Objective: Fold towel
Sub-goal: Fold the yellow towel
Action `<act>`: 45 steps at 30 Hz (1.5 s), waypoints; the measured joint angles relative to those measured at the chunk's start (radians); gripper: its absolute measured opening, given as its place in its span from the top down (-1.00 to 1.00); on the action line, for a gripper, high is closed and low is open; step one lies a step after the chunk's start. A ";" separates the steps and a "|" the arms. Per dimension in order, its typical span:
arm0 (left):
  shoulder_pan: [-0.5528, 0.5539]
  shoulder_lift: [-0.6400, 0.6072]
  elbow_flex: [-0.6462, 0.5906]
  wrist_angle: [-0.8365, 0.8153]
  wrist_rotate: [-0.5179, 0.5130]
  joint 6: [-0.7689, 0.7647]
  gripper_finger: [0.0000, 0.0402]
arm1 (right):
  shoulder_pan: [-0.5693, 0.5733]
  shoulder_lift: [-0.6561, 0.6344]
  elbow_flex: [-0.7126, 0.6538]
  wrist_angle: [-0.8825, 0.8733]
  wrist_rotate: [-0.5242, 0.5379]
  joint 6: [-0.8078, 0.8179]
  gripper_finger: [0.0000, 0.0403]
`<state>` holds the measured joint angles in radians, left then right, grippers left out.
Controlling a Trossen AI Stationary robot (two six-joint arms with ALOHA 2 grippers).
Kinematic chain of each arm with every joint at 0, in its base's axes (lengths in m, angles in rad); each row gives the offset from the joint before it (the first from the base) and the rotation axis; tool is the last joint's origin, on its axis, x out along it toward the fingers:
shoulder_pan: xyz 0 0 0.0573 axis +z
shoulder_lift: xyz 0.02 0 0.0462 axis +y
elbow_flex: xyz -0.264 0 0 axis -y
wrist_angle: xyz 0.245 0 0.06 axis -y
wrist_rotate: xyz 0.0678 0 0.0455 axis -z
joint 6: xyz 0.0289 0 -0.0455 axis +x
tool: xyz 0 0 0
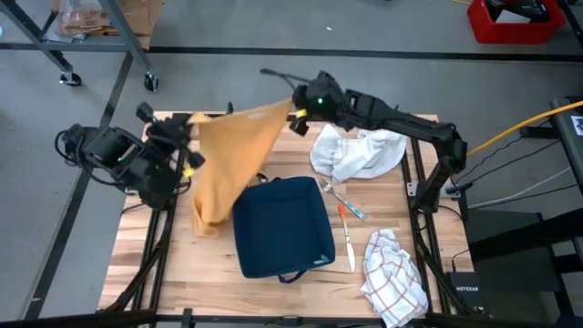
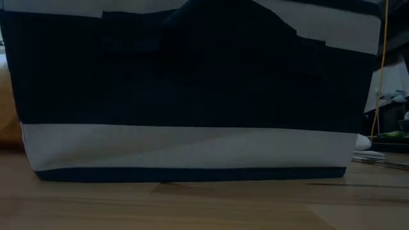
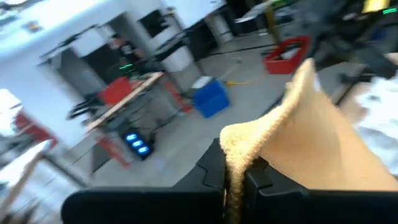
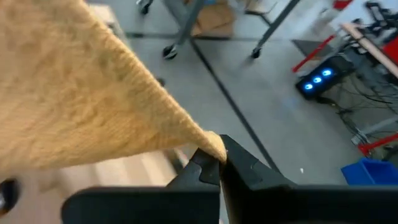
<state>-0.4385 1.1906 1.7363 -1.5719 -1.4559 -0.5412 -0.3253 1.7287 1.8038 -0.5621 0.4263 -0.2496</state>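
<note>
1. Mustard towel (image 1: 232, 159) hangs stretched above the tabletop (image 1: 273, 292), betw. both arms; lower end sags beside navy bag (image 1: 281, 226).
2. High view shows white cloth (image 1: 357, 150), checked cloth (image 1: 393, 269), utensils (image 1: 346, 223); low view is blocked by the bag (image 2: 192, 96).
3. Left gripper (image 3: 235, 180) fingers clenched on one towel corner (image 3: 239, 146).
4. Right gripper (image 4: 217, 167) fingers clamped on the other corner (image 4: 208, 144).

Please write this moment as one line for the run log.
left claw: shut on yellow towel | right claw: shut on yellow towel | towel lifted, stretched between both
</note>
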 joint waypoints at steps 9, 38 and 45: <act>0.228 0.000 0.000 0.015 -0.115 0.033 1.00 | -0.089 0.000 0.000 0.315 -0.157 -0.010 1.00; 0.809 0.010 0.000 1.719 0.299 1.312 1.00 | -0.249 0.000 0.002 0.961 -0.337 -0.017 1.00; 0.831 0.010 0.000 1.897 0.419 1.541 1.00 | -0.277 0.005 0.102 0.970 -0.369 -0.019 1.00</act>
<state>0.3926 1.2007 1.7359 0.3251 -1.0369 1.0000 -0.6025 1.7332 1.9057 0.4080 0.0569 -0.2683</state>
